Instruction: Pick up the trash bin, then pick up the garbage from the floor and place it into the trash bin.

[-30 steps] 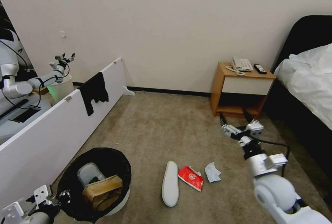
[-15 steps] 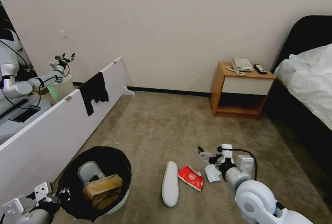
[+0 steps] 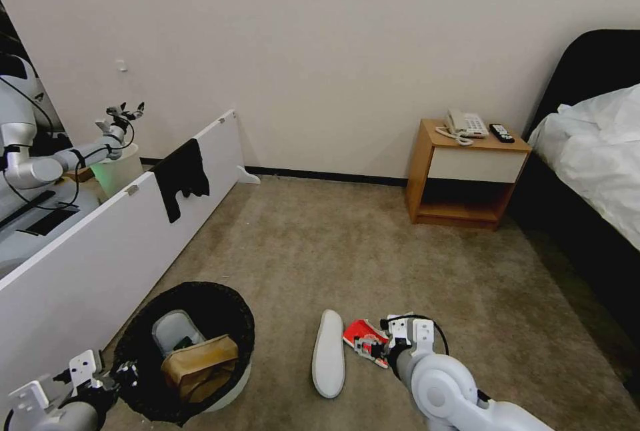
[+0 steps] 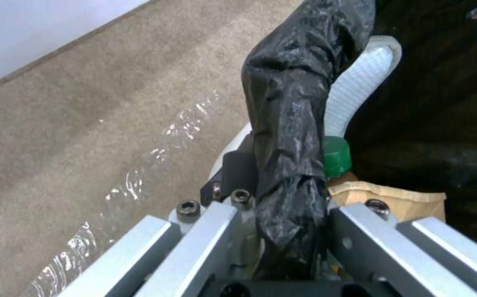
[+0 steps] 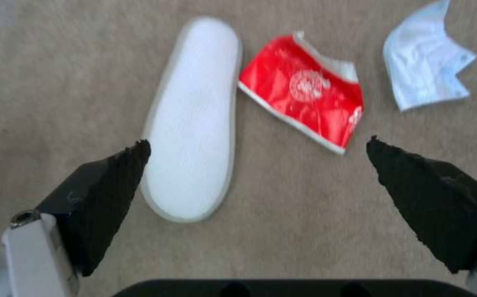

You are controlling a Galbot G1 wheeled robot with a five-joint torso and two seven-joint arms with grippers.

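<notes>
Left gripper [image 4: 282,231] clenched on trash bin [image 3: 183,351] rim, right gripper [image 5: 257,148] spread wide above red packet [image 5: 304,93], white slipper [image 5: 194,119] touching packet's edge, bare carpet [image 3: 320,244] around.

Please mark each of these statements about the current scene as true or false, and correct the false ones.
1. The left gripper is shut on the trash bin rim. True.
2. The right gripper is closed on the red packet. False: its jaws are open above the carpet.
3. A white slipper lies on the floor beside the red packet. True.
4. The trash bin is empty. False: a brown paper bag is inside.
5. The pale-blue mask lies inside the bin. False: it lies on the floor.
</notes>
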